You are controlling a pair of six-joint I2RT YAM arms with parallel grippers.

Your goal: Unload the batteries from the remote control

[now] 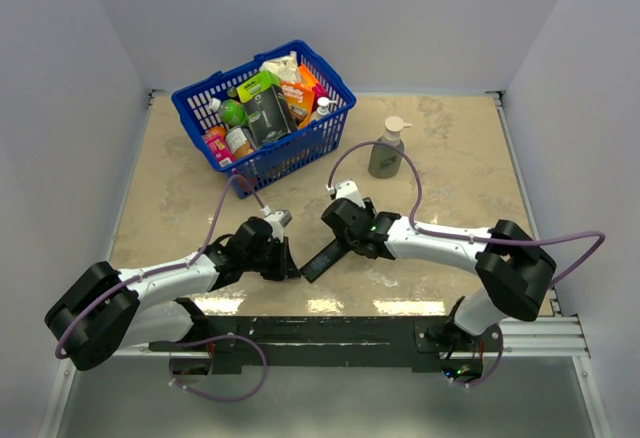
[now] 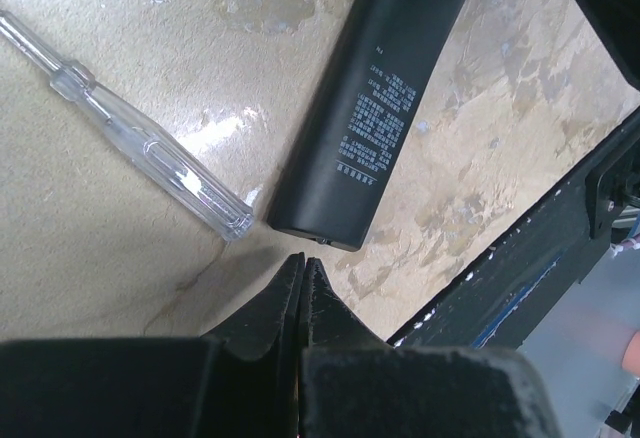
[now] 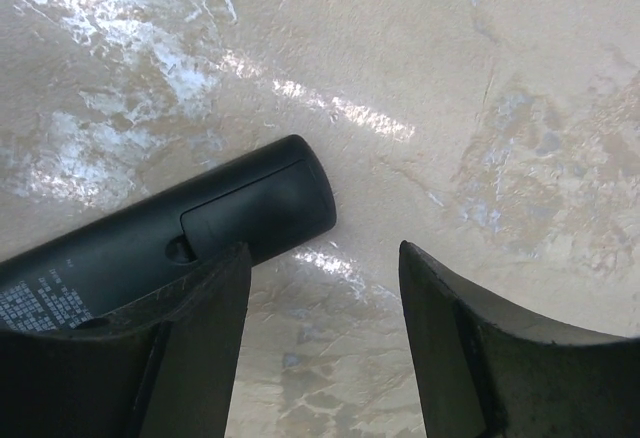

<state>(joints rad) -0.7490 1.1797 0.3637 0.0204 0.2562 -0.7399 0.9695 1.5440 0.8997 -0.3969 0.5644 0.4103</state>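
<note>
We see cover [image 3: 255,208] on remote control [image 2: 375,108], no batteries out. Left end effector [image 2: 303,263] clenched empty, right end effector [image 3: 320,258] released.

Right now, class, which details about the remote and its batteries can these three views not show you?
1. Batteries: unseen in every view; the cover on the remote control is in place, hiding its inside.
2. Remote control's length: the left wrist view's top edge cuts off one end; in the right wrist view the left edge cuts off the other.
3. Label print: too small to read, left wrist view.
</note>
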